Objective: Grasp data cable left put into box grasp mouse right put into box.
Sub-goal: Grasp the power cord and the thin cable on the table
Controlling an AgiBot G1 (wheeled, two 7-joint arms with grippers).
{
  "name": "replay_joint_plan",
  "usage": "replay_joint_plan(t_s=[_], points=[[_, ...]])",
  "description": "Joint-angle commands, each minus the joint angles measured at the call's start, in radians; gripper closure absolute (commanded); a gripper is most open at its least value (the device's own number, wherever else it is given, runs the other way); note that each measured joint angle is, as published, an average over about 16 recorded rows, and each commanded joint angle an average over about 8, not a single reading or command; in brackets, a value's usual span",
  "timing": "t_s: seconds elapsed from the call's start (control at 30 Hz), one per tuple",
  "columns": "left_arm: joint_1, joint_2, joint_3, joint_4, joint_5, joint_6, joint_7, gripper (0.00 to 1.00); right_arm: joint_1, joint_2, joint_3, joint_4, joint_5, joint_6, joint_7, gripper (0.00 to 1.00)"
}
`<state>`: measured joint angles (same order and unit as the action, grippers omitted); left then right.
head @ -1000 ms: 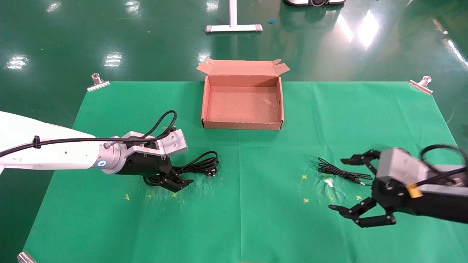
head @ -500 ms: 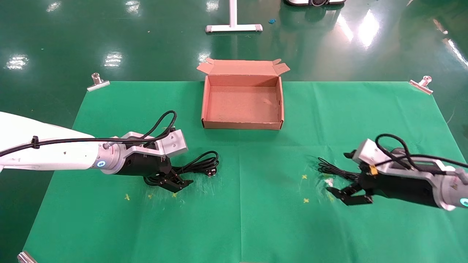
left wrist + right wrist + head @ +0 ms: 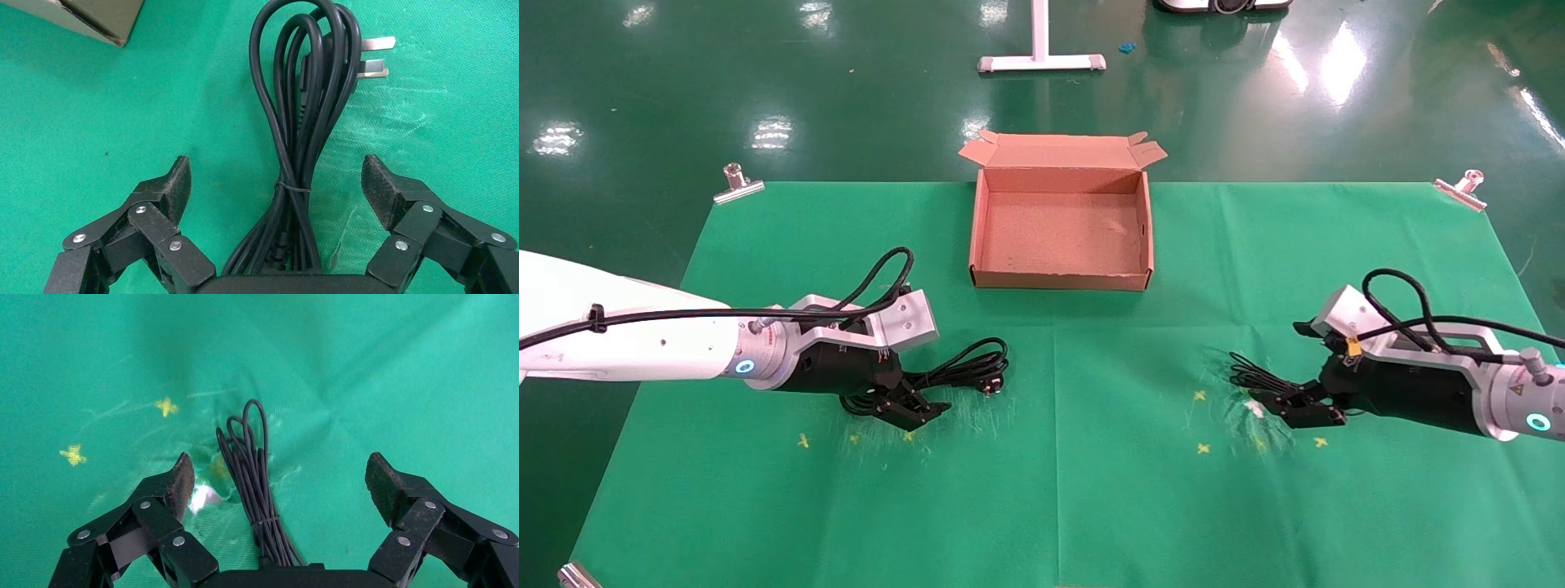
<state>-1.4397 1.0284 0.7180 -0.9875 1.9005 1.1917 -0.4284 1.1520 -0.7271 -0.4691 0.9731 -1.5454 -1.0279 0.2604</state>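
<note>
Between my left gripper's (image 3: 275,184) black pads lies the black data cable (image 3: 303,128) with silver prongs, on green cloth (image 3: 1091,457); yellow crosses (image 3: 166,406) mark it beyond my right gripper (image 3: 278,481); the box (image 3: 1061,280) is brown

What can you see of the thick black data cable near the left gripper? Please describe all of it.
The data cable is thick, black and rubbery-looking, folded into a long loose bundle bound by a thin tie at the middle. At its far end sits a chunky plug with flat metal prongs. It lies flat on the green cloth, in front of the box. The left gripper straddles it with open fingers, neither pad touching it.
</note>
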Motion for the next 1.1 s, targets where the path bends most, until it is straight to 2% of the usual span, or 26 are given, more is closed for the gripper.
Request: replay_joint_plan(t_s=[0.03, 0.13, 0.17, 0.27, 0.3, 0.4, 0.43, 0.53, 0.57, 1.1], points=[[0.000, 0.000, 0.000, 0.000, 0.000, 0.000, 0.000, 0.00, -0.001, -0.006, 0.004, -0.026, 0.009, 0.002, -0.023, 0.00], [0.000, 0.000, 0.000, 0.000, 0.000, 0.000, 0.000, 0.00, -0.006, -0.013, 0.009, -0.057, 0.018, 0.011, -0.043, 0.00], [0.000, 0.000, 0.000, 0.000, 0.000, 0.000, 0.000, 0.07, -0.007, -0.014, 0.010, -0.064, 0.021, 0.014, -0.047, 0.00], [0.000, 0.000, 0.000, 0.000, 0.000, 0.000, 0.000, 0.44, -0.011, -0.021, 0.012, -0.089, 0.021, 0.025, -0.054, 0.00], [0.000, 0.000, 0.000, 0.000, 0.000, 0.000, 0.000, 0.56, -0.012, -0.022, 0.013, -0.096, 0.020, 0.029, -0.055, 0.07], [0.000, 0.000, 0.000, 0.000, 0.000, 0.000, 0.000, 0.94, -0.013, -0.025, 0.012, -0.107, 0.017, 0.035, -0.055, 0.43], [0.000, 0.000, 0.000, 0.000, 0.000, 0.000, 0.000, 1.00, -0.014, -0.026, 0.012, -0.111, 0.016, 0.037, -0.055, 0.55], [0.000, 0.000, 0.000, 0.000, 0.000, 0.000, 0.000, 1.00, -0.014, -0.026, 0.012, -0.109, 0.016, 0.036, -0.055, 0.93], [0.000, 0.000, 0.000, 0.000, 0.000, 0.000, 0.000, 1.00, -0.014, -0.026, 0.012, -0.107, 0.016, 0.036, -0.055, 0.98], [0.000, 0.000, 0.000, 0.000, 0.000, 0.000, 0.000, 1.00, -0.014, -0.021, 0.012, -0.093, 0.021, 0.029, -0.055, 1.00]])
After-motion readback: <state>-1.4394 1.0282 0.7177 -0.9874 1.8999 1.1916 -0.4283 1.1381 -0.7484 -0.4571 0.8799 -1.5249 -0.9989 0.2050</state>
